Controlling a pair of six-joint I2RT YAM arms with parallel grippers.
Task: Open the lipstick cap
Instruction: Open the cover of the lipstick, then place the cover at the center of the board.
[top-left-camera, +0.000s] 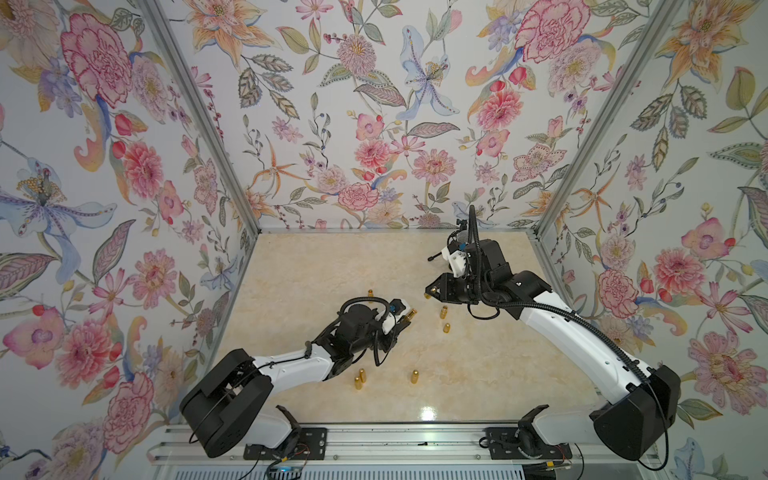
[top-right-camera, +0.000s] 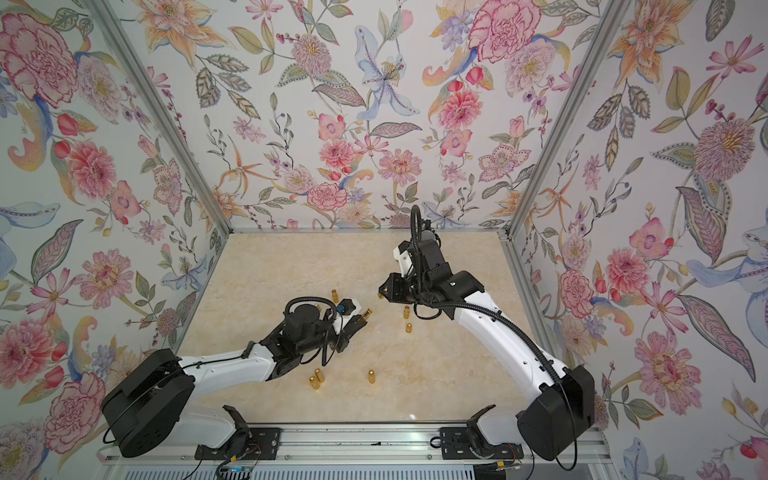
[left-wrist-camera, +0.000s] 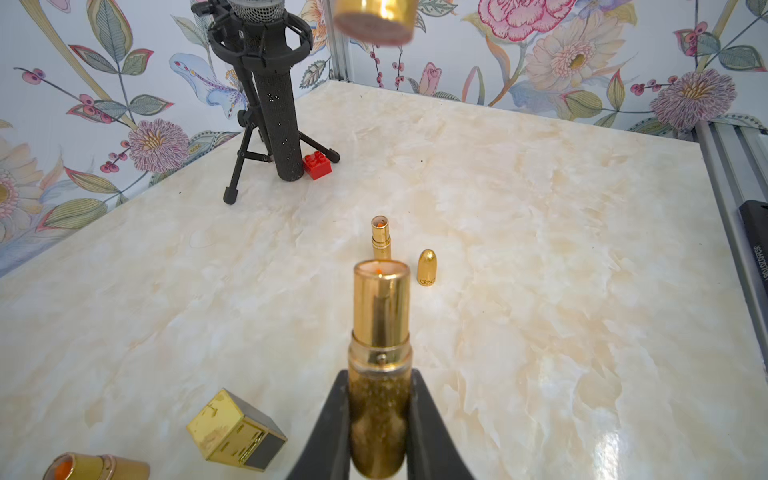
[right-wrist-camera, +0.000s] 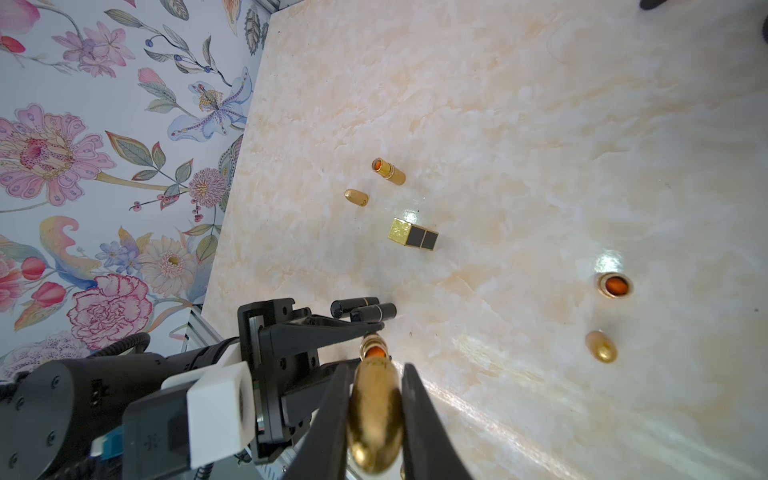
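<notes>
Left gripper (left-wrist-camera: 379, 376) clamps the glittery lipstick base (left-wrist-camera: 380, 316); right gripper (right-wrist-camera: 376, 368) pinches the gold cap (right-wrist-camera: 376, 415), already clear. Draw apart straight along its axis, grips firm.

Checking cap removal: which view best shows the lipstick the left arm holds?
Left wrist: the lipstick fills the centre, uncapped. Both top views show a tiny gold speck; right wrist shows only its open end.

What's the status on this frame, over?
Left gripper shut on lipstick tube. Right gripper shut on cap, off and apart from tube. Loose lipstick on table, not blocking.
</notes>
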